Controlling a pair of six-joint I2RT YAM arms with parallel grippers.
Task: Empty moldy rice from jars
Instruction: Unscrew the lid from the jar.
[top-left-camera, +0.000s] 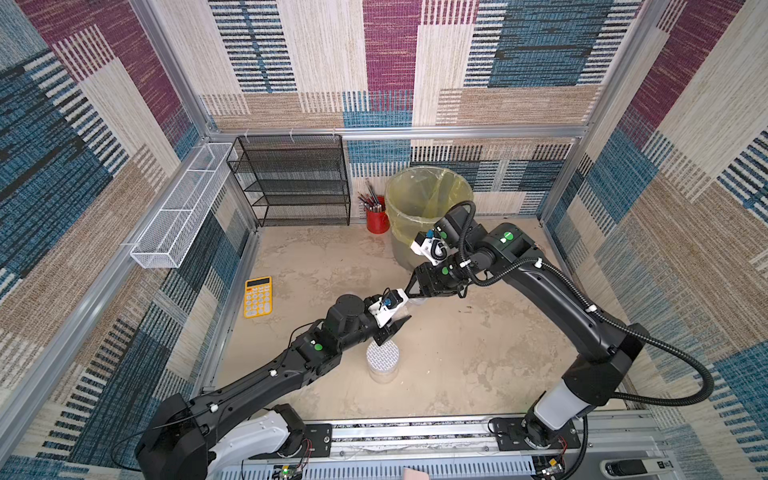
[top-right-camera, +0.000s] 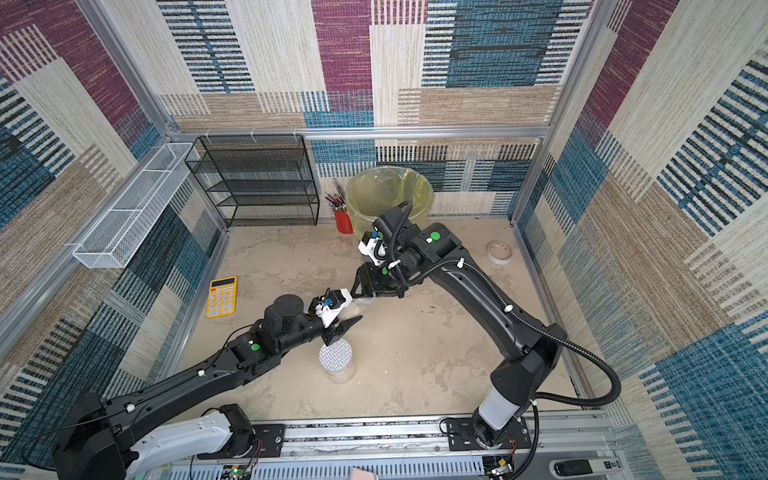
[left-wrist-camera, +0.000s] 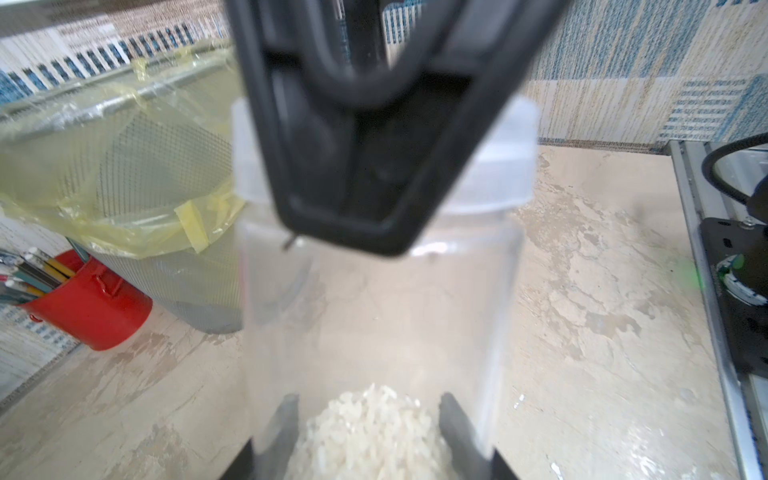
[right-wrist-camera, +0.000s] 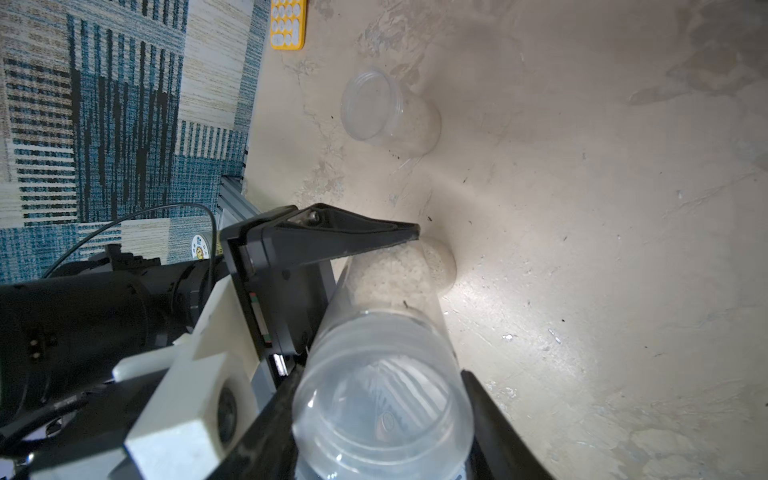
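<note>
Jar (left-wrist-camera: 374, 324) between jaws of left tool (left-wrist-camera: 370, 415)

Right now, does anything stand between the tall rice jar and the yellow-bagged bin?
Its lid is still on, with the right end effector around it. The table between jar and bin looks bare.
</note>
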